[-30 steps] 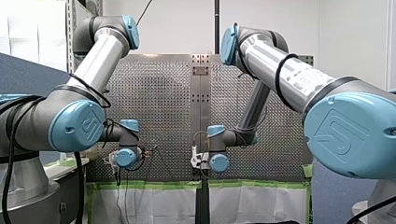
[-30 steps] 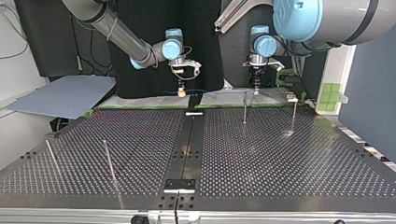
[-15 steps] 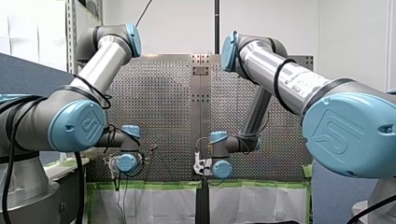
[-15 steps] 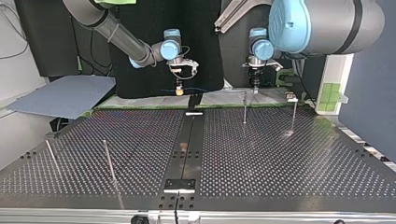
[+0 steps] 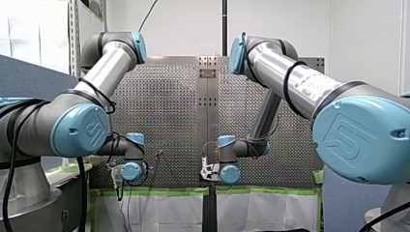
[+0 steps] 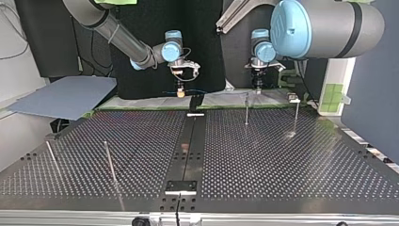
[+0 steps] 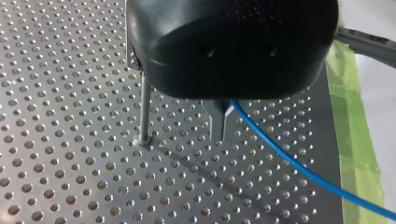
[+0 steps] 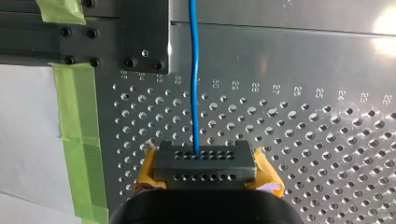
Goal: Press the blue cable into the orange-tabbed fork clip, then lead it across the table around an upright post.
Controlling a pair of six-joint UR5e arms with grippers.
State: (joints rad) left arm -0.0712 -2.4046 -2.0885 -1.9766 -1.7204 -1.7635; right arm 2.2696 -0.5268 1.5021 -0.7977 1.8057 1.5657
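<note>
Left tool (image 7: pixel 220 135) and right tool (image 8: pixel 205 161) point down, pinching blue cable (image 8: pixel 194 70).

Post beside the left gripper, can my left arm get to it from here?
Probably yes. The post stands close beside the left gripper, with only table between them; the cable it grips trails off the other side.

The housing of my left gripper (image 7: pixel 221 134) hides the top of the upright post (image 7: pixel 145 109). The blue cable (image 7: pixel 289 157) runs out of frame at four o'clock from the gripper. In the top view it is too thin to follow.
</note>
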